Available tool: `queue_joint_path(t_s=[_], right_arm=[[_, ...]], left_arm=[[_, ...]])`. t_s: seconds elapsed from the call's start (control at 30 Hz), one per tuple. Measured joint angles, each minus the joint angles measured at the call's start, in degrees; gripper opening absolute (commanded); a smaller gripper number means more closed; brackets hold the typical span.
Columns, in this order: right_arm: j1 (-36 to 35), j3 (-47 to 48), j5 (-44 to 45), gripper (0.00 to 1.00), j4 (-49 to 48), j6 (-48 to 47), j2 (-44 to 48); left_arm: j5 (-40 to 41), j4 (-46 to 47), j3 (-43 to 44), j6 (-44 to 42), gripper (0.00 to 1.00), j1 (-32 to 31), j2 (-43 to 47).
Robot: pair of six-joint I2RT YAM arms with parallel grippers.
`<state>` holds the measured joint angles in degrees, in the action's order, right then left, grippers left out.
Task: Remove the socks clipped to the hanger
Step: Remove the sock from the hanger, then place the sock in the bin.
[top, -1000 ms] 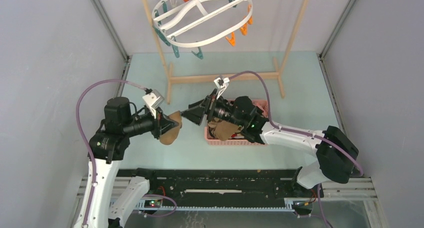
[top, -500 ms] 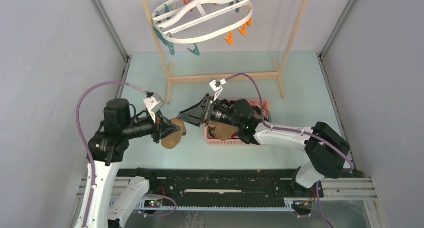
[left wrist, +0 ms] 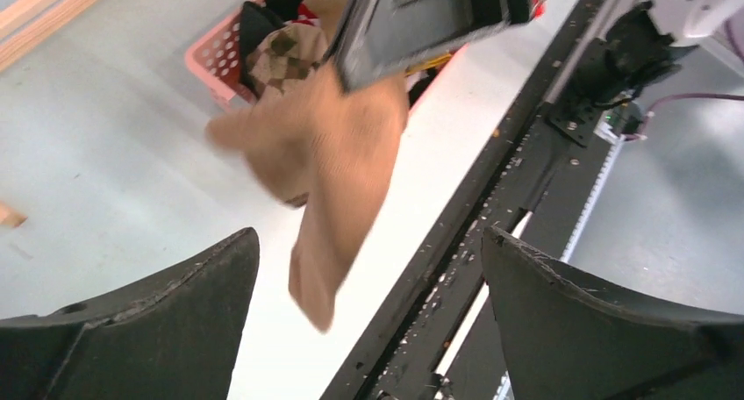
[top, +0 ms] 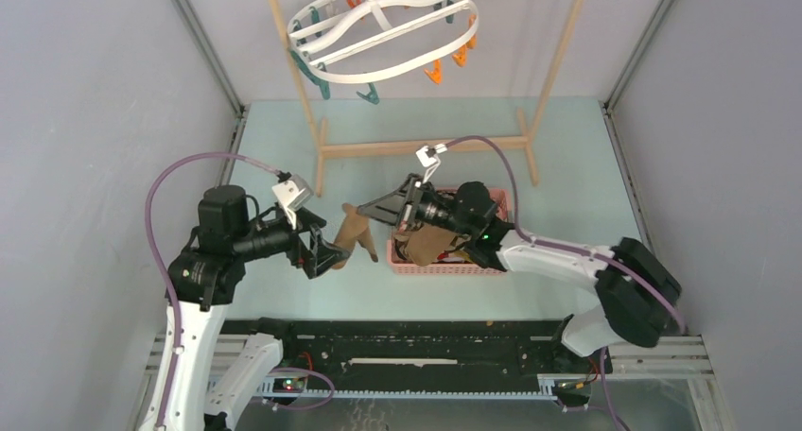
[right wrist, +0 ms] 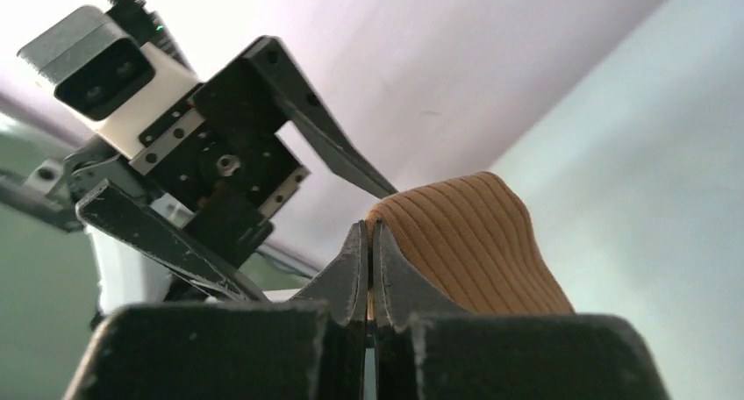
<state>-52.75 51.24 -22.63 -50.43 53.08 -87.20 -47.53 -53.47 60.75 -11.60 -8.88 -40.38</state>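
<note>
Waiting at centre-left, the left gripper (top: 331,251) is spreading its fingers wide, gripping nothing. Mid-frame, the tan-brown ribbed fabric sock (top: 357,231) is dangling from the right gripper (right wrist: 368,235), whose fingers are clamping its edge. Ideally that clamp is staying firm until the sock is hanging over the pink perforated plastic basket (top: 444,267).

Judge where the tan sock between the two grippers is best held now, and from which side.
The ribbed upper end of the tan sock, from the pink basket side, where the right gripper is shut on it: the rest hangs limp below, clear of the open left gripper.
</note>
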Motion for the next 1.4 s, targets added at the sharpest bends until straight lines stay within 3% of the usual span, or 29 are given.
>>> queue_joint_path(t_s=[0.23,0.47,0.63,0.87,0.97,1.1,1.13,1.17,1.4], right_arm=[[7.8,-7.6,9.0,0.0,20.7,-7.0,18.0],[12.4,-15.8,24.9,0.0,40.7,-12.0,33.8],[12.5,-16.5,35.1,0.09,50.2,-13.9,31.2],[12.5,-16.7,42.4,0.13,50.5,-14.6,17.3],[12.3,-16.7,44.1,0.32,49.5,-14.4,15.4],[11.7,-16.7,45.0,0.67,51.4,-14.0,18.4],[11.7,-16.7,44.9,0.78,52.5,-13.9,20.1],[11.9,-16.8,44.7,0.96,53.9,-14.0,22.7],[15.3,-13.2,41.3,1.0,65.2,-14.3,39.1]], left_arm=[[10.4,0.0,-0.1,0.0,1.0,0.0,-2.3],[16.9,1.6,-0.1,2.2,1.0,2.8,-9.4],[19.6,3.3,-0.1,4.3,1.0,4.6,-9.9],[21.9,5.3,-0.2,5.3,1.0,8.4,-10.0],[21.8,6.4,-1.1,5.6,1.0,12.5,-9.9],[21.4,7.9,-3.2,5.6,1.0,15.6,-9.9],[21.4,8.7,-4.0,5.6,1.0,15.8,-9.9],[21.5,9.3,-4.9,5.7,1.0,16.0,-10.0],[24.9,13.4,-7.5,5.7,1.0,16.2,-12.8]])
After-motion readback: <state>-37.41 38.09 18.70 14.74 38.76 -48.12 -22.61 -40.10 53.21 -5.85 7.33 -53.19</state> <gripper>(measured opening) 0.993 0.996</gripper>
